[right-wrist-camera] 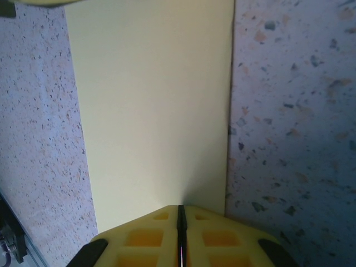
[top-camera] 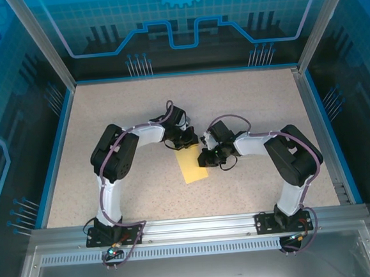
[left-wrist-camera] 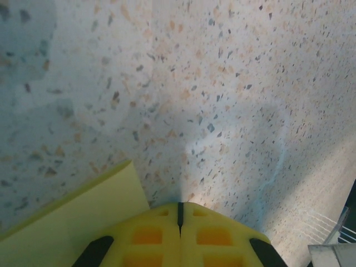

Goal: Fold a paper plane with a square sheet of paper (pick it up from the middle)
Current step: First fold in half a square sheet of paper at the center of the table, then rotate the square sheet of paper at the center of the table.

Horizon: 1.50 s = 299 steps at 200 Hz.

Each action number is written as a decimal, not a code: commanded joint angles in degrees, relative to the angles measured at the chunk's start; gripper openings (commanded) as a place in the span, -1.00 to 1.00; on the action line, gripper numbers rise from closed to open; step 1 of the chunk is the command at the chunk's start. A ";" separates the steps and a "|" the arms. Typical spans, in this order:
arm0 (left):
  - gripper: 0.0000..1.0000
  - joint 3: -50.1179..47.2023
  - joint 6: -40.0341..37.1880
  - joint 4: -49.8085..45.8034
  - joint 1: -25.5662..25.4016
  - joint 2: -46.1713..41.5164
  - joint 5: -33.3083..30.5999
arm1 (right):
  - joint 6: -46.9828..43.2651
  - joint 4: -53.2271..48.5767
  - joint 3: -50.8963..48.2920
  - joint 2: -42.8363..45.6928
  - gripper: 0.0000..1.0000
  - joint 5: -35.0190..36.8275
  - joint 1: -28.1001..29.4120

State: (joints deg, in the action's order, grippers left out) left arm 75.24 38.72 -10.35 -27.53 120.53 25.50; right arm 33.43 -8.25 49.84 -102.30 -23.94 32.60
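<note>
1. While both arms lean over the speckled table (top-camera: pixel 266 106), the left gripper (left-wrist-camera: pixel 179 204) is pressed closed, gripping nothing; the yellow paper (top-camera: pixel 192 165) lies just beside it.
2. The right gripper (right-wrist-camera: pixel 180 207), jaws together, rests its tips on the yellow paper, which stretches straight ahead.

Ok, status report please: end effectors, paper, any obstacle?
Left end effector shut, beside yellow paper. Right end effector shut, over it. Paper flat on table. No obstacle seen.

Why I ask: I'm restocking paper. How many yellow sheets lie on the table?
1. The yellow sheet lies centrally, the left end effector at its far edge, the right end effector at its right edge. Another sheet beneath it could be hidden.
</note>
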 commanded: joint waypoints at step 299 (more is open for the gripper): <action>0.31 -33.40 9.12 -8.96 10.96 -41.67 -16.69 | 7.01 -15.53 5.59 1.69 -0.50 20.97 17.50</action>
State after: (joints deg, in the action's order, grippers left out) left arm 43.13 46.39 -17.32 -16.86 80.49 10.15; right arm 39.68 -22.55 53.93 -98.76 -5.50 49.25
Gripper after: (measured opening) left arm 0.651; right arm 0.251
